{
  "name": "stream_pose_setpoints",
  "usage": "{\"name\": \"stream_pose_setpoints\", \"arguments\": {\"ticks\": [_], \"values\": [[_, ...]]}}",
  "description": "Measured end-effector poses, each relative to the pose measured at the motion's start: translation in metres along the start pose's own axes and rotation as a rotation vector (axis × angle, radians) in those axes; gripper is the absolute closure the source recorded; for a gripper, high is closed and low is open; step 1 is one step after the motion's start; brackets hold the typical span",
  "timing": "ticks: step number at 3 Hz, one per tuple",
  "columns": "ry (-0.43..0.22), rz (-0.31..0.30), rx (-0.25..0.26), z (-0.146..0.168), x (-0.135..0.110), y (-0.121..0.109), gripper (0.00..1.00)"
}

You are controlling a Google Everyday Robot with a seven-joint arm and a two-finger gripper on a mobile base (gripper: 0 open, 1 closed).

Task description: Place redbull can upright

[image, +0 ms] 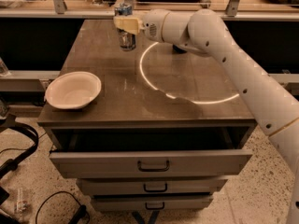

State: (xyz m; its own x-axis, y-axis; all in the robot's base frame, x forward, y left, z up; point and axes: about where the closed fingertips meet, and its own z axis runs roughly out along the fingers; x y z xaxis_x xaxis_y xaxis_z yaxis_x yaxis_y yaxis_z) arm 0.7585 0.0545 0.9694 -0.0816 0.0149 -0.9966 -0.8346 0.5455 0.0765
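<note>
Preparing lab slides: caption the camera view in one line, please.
The end effector holds the redbull can upright at the far side of the table, a white bowl near the front left.

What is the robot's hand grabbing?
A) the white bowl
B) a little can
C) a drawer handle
B: the gripper, over the far left side of the table, is closed on the upright redbull can; the bowl sits apart near the front left corner.
</note>
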Motion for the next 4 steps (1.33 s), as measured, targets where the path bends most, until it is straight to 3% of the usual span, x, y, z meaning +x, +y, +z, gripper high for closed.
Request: {"name": "stream_pose_setpoints", "arguments": {"ticks": [2, 4], "values": [[-0.009, -0.092, -0.03, 0.013, 0.014, 0.01, 1.0], [-0.006, -0.074, -0.04, 0.02, 0.052, 0.01, 0.97]]}}
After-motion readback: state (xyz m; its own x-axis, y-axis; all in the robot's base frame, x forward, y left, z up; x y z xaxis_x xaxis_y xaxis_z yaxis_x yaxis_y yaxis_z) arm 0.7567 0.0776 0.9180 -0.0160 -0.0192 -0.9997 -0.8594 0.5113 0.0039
